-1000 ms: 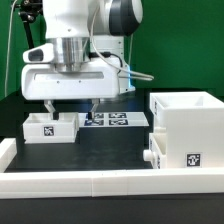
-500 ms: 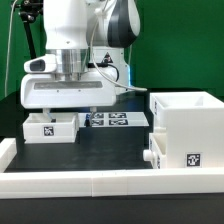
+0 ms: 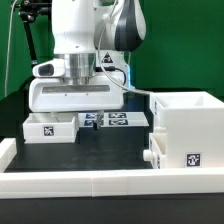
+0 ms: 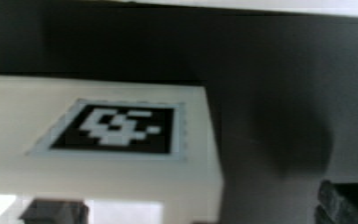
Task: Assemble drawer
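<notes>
A small open white drawer box with a marker tag on its front stands on the black table at the exterior view's left. My gripper hangs low right over its back part, jaws wide apart and holding nothing. In the wrist view a white face of that box with a black tag fills the lower left of the frame close below the gripper. One dark fingertip is over the white face, the other over the dark table beside it. A larger white drawer case stands at the exterior view's right.
The marker board lies flat on the table between the two white boxes, behind them. A long white rail runs across the front. The large case has a small knob on its side. A green wall is behind.
The gripper has come down and shifted a little toward the exterior view's right, from above the small box to close over it. The boxes have not moved.
</notes>
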